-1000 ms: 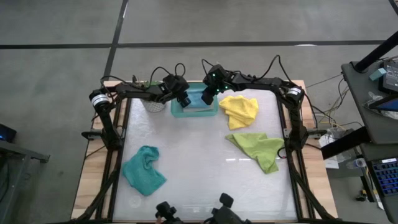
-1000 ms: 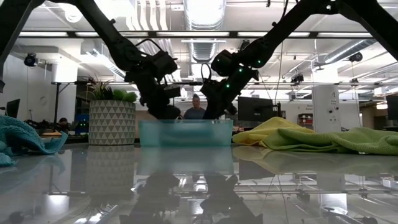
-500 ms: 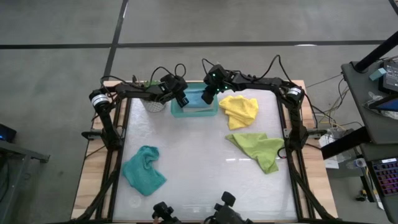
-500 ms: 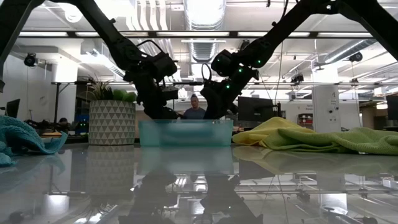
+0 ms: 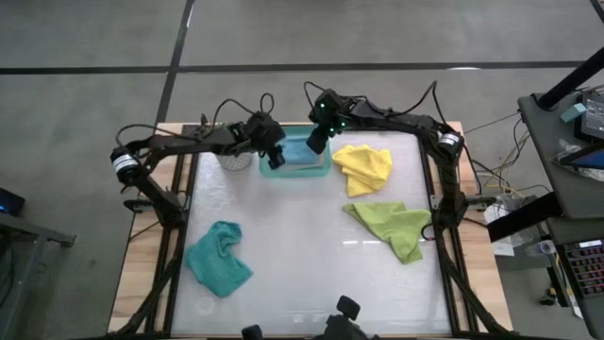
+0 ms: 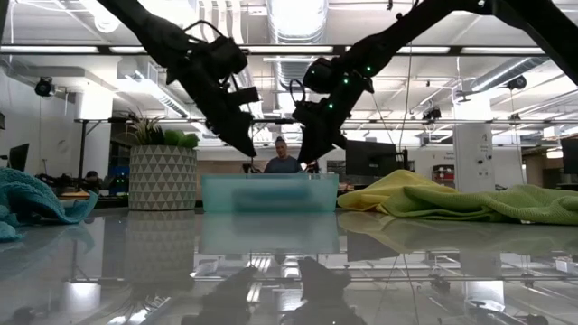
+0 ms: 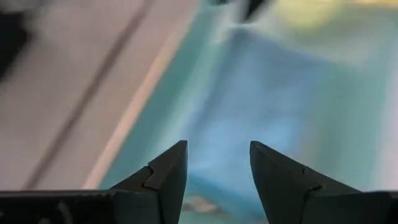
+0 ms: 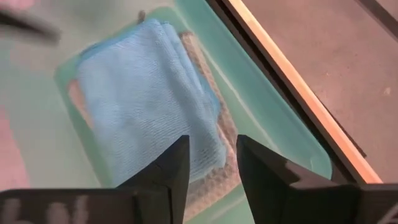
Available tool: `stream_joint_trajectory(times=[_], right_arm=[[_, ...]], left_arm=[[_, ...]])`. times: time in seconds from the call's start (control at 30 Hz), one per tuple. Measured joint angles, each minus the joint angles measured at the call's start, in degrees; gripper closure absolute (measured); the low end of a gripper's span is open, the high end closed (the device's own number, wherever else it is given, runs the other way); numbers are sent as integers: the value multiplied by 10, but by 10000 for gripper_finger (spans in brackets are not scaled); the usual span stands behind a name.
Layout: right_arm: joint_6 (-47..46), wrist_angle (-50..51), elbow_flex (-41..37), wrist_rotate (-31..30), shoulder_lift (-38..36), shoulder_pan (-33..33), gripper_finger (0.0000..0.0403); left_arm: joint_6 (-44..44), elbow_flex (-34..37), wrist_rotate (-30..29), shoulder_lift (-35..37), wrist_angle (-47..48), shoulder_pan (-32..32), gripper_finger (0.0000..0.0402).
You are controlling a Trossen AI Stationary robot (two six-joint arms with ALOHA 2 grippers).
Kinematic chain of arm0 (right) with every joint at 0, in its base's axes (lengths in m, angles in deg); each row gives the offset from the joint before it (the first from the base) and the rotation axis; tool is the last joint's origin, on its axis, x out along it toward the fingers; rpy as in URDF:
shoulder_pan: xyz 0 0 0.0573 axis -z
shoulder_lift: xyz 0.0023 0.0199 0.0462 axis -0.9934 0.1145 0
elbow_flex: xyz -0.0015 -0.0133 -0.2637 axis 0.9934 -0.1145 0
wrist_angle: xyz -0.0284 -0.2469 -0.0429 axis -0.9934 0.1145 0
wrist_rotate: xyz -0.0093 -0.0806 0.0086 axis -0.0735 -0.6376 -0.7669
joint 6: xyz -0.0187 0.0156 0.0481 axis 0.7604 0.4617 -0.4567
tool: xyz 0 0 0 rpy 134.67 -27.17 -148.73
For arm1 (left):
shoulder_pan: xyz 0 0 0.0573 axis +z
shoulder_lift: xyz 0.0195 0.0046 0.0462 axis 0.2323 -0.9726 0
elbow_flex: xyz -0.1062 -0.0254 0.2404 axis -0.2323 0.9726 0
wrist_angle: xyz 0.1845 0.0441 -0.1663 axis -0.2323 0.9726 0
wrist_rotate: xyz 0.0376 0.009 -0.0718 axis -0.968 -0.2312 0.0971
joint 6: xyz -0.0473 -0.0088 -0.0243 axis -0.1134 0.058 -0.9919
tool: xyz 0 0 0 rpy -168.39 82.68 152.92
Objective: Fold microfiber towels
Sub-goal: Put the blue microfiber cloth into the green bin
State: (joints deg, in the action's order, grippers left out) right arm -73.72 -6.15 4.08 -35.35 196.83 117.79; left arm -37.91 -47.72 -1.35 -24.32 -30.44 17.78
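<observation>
In the teal tray (image 5: 295, 168) at the table's far edge lies a folded blue towel (image 8: 140, 102), flat on a light grey towel (image 8: 211, 182) whose edge shows beneath it. My left gripper (image 5: 276, 157) (image 7: 217, 150) hangs open above the tray's left end. Over the tray's right end my right gripper (image 5: 316, 144) (image 8: 212, 144) hangs open too. Both are clear of the tray (image 6: 269, 191) and hold nothing. A yellow towel (image 5: 363, 167), a lime green towel (image 5: 394, 227) and a teal towel (image 5: 219, 257) lie crumpled on the table.
A patterned plant pot (image 5: 233, 158) stands just left of the tray. The glass tabletop (image 5: 302, 246) lies bare between the teal towel and the green one. Beyond the table's far edge a person (image 6: 282, 161) shows in the room.
Both grippers have risen out of the tray and now hang clear above its rim. The left one has climbed more, tipping toward level as its arm swung outward to the left. The blue towel in the tray has shifted.
</observation>
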Motion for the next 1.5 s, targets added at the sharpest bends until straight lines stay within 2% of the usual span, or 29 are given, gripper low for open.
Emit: stream_joint_trajectory(times=[0.07, 0.13, 0.43, 0.7, 1.0, 1.33, 1.5], right_arm=[[1, -1, -3, 1, -6, -8, 289], [0, 0, -4, 4, -9, -18, 298], [5, -28, -26, 13, -6, -63, 355], [-4, -62, -41, 12, 30, -63, 390], [27, -60, -51, 10, 43, -57, 394], [38, -34, -49, 9, 7, -52, 394], [45, -32, -49, -8, -15, -43, 394]], left_arm=[[9, 7, 60, 0, 5, 0, 242], [28, 9, 78, -10, -3, -2, 242], [34, 29, 72, -53, -15, -1, 242], [29, 36, 72, -59, -36, -1, 242], [10, 47, 72, -59, -36, -1, 242], [1, 40, 73, -34, -32, -2, 242], [37, 31, 73, -8, -36, -2, 242]])
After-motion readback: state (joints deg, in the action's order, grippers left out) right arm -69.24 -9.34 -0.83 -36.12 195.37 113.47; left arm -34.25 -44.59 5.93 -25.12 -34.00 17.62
